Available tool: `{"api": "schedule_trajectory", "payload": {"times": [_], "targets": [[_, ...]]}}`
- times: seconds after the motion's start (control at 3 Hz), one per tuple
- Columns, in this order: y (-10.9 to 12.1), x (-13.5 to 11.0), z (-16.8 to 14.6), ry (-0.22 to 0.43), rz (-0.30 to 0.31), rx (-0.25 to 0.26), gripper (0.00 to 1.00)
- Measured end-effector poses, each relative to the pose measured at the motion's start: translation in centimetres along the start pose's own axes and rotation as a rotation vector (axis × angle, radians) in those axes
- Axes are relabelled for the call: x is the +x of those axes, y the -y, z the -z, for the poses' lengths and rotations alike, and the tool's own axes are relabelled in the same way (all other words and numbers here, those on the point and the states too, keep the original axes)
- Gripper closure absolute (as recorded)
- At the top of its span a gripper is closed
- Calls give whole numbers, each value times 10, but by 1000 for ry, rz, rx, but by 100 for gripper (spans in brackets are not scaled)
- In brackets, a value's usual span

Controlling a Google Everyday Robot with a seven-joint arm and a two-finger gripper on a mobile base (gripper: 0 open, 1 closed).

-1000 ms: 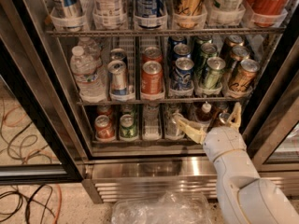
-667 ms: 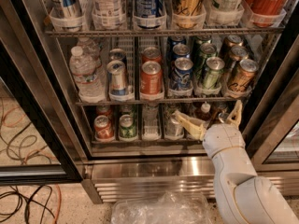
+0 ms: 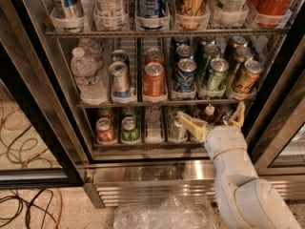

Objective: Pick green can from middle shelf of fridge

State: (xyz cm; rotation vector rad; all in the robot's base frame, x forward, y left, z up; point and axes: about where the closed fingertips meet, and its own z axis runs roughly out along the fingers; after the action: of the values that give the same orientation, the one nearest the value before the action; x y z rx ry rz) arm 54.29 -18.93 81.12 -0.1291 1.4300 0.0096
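Observation:
The green can (image 3: 215,74) stands at the front of its lane on the middle shelf (image 3: 143,102) of the fridge (image 3: 143,173), with another green can (image 3: 207,51) behind it. It sits between a blue can (image 3: 185,75) and bronze-brown cans (image 3: 247,78). My gripper (image 3: 214,119) is open and empty. Its pale fingers (image 3: 190,124) are spread wide just below the middle shelf, in front of the bottom rack, under the green can's lane. It touches no can.
The middle shelf also holds a water bottle (image 3: 88,78), a silver-blue can (image 3: 119,80) and an orange-red can (image 3: 153,81). Taller cans fill the rack above (image 3: 152,4). Small cans (image 3: 129,129) stand on the bottom rack. The door frame (image 3: 281,128) is at right, cables (image 3: 19,128) at left, and a plastic bag (image 3: 167,213) lies below.
My gripper has edged slightly up and to the left, closer under the middle shelf. The cans have not moved.

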Motion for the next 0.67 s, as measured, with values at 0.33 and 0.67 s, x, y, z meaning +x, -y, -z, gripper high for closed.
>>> {"api": "schedule_trajectory", "payload": {"times": [0.33,0.67], "targets": [[14,-10,-27,116,-32,59,0],[15,-10,-27,118,-29,62,0]]}}
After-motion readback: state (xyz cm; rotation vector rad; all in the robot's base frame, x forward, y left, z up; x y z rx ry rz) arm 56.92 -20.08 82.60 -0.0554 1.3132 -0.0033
